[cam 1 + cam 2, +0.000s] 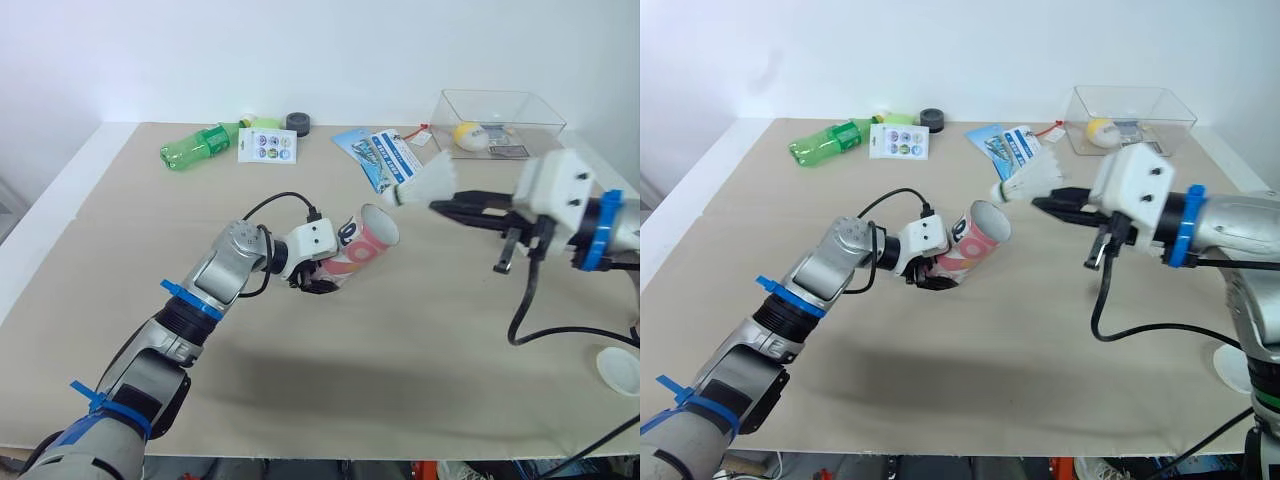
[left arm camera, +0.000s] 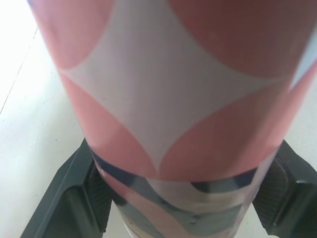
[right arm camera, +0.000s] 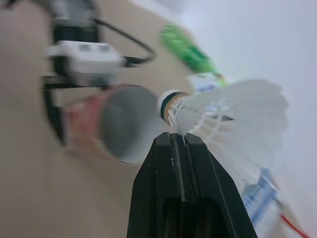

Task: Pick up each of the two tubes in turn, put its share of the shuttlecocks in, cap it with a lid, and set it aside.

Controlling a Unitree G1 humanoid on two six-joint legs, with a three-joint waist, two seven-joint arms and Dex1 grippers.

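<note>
Step in hand: tube loading | left pincer (image 1: 318, 282) clamps tube (image 1: 360, 243) over bench (image 1: 420, 380) centre, mouth facing right edge | right pincer (image 1: 437, 206) pinches shuttlecock (image 1: 428, 180) just beside mouth | next move: align cork with opening, advance, release.

The left arm (image 1: 213, 278) reaches in from seven o'clock, the left gripper (image 1: 322, 279) clamped round the tube (image 1: 366, 240). The right arm (image 1: 612, 226) enters from three o'clock, the right gripper (image 1: 438, 206) pinching the shuttlecock (image 1: 426, 182).

pink-and-white tube (image 1: 365, 241), white shuttlecock (image 1: 428, 184), green bottle (image 1: 195, 148)
</note>
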